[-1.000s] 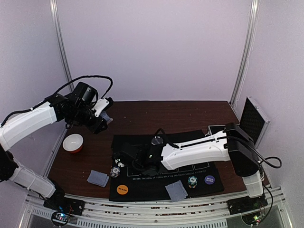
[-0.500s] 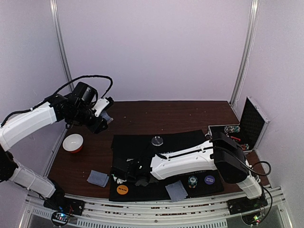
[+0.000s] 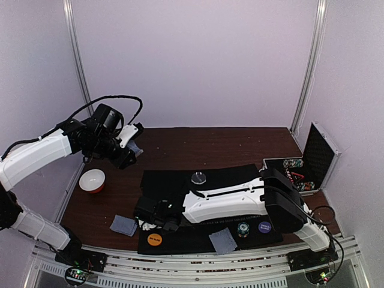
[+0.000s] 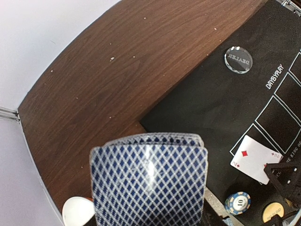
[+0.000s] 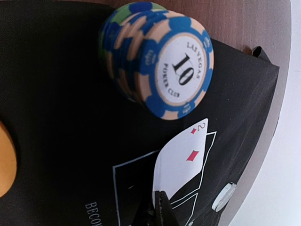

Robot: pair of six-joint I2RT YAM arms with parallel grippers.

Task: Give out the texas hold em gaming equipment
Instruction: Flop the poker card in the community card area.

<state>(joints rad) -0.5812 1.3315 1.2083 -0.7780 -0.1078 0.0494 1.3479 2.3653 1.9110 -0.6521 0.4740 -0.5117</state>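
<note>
My left gripper (image 3: 129,147) is shut on a deck of blue-backed playing cards (image 4: 149,181), held high over the table's back left. My right gripper (image 3: 153,213) is low over the left end of the black mat (image 3: 180,180). Its fingertips (image 5: 160,203) are shut on the edge of a face-up two of diamonds (image 5: 186,160), which also shows in the left wrist view (image 4: 254,158), over a white outline. A blue striped chip stack (image 5: 160,61) stands just beside it. An orange disc (image 3: 155,239), a purple disc (image 3: 264,227), another chip stack (image 3: 242,228) and the clear dealer disc (image 3: 198,177) lie on the mat.
Face-down cards lie at the front left (image 3: 123,225) and at the mat's front edge (image 3: 223,240). A white bowl (image 3: 92,179) stands at the left. The open silver case (image 3: 312,162) with chips sits at the right edge.
My right arm has swung left along the mat with the two of diamonds, ending beside the chip stack at the mat's left end. My left arm has not moved.
</note>
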